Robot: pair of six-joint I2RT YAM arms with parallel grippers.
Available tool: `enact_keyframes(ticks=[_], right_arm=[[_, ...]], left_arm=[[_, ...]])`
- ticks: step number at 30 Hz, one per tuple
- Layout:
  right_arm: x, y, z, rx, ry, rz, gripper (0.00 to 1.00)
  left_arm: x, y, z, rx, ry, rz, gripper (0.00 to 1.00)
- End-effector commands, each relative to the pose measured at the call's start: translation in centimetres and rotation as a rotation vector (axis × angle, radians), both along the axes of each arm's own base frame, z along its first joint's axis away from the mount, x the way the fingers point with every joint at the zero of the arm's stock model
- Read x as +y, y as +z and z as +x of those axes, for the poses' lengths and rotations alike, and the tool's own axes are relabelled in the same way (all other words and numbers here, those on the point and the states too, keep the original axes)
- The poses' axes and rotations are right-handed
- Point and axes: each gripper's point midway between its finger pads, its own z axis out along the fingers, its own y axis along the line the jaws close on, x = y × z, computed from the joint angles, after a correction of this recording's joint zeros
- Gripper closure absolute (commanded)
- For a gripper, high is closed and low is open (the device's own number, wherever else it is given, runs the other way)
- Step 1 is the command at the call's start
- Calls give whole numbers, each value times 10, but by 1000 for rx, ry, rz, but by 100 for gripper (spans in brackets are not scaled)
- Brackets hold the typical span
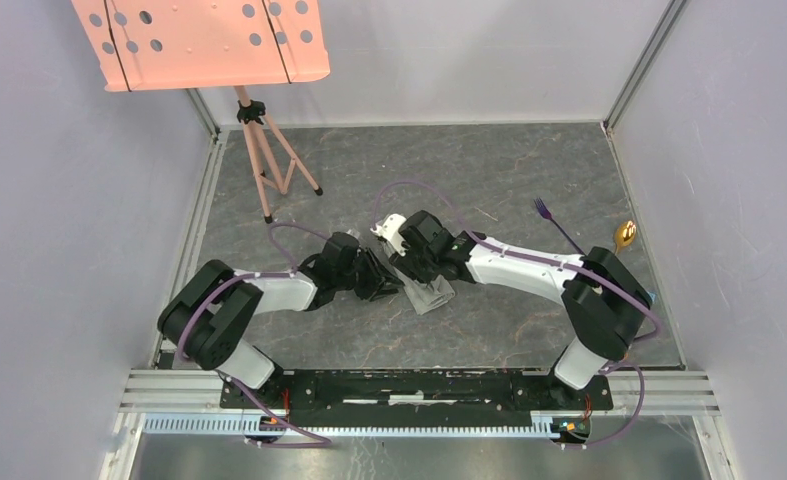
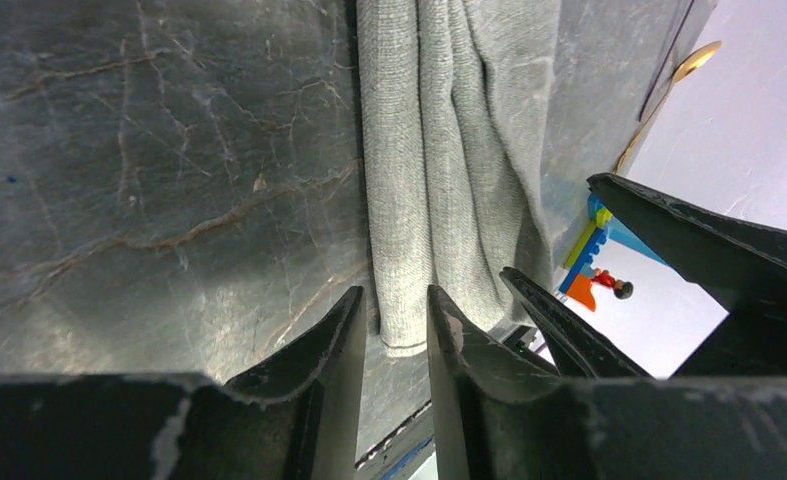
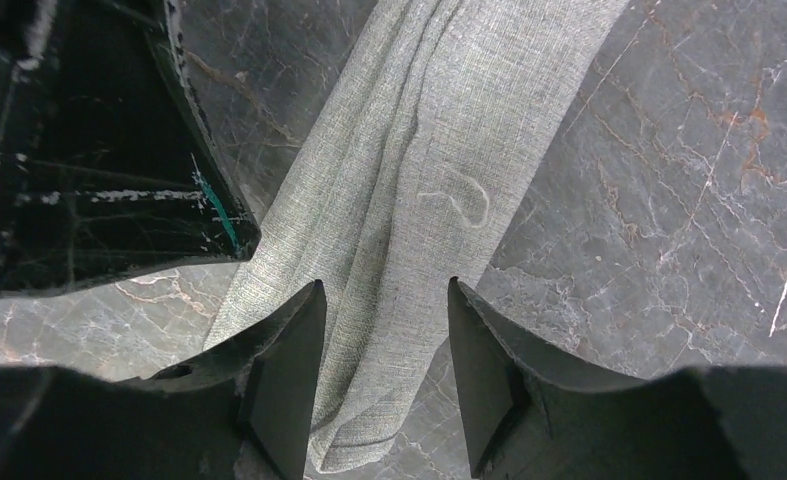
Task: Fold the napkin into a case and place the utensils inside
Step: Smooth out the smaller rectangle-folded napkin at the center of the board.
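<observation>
The grey napkin [image 1: 431, 293] lies on the dark table as a narrow folded strip between my two arms. In the left wrist view the napkin [image 2: 449, 150] runs away from me, and its near end sits between the fingers of my left gripper [image 2: 397, 300], which is closing. My right gripper [image 3: 387, 290] is partly open and is over the napkin [image 3: 439, 150] too. The purple fork [image 1: 554, 225] and the gold-bowled spoon [image 1: 624, 235] lie apart at the right, beyond my right arm. The spoon [image 2: 694, 60] also shows in the left wrist view.
A salmon-pink perforated panel [image 1: 199, 40] stands on a tripod [image 1: 269, 170] at the back left. Colourful toy blocks [image 2: 594, 250] sit by the right wall. Pale walls enclose the table on three sides, and a metal rail [image 1: 419, 385] runs along the near edge.
</observation>
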Motion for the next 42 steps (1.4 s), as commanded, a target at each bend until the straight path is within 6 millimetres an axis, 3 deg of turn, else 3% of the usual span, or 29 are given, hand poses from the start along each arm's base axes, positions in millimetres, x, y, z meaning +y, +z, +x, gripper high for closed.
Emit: enact_keyframes(ticks=[1, 24, 30, 37, 42], right_arm=[[12, 6, 9, -43, -11, 7, 47], [28, -20, 0, -32, -40, -14, 42], [29, -17, 2, -62, -73, -13, 60], [31, -12, 5, -78, -81, -3, 99], [36, -1, 2, -65, -107, 54, 100]], left_arm=[[-15, 1, 12, -9, 63, -60, 66], [-13, -27, 5, 36, 131, -61, 73], [-15, -35, 2, 56, 132, -67, 78], [-14, -43, -2, 69, 141, -73, 83], [-13, -46, -5, 72, 151, -79, 85]])
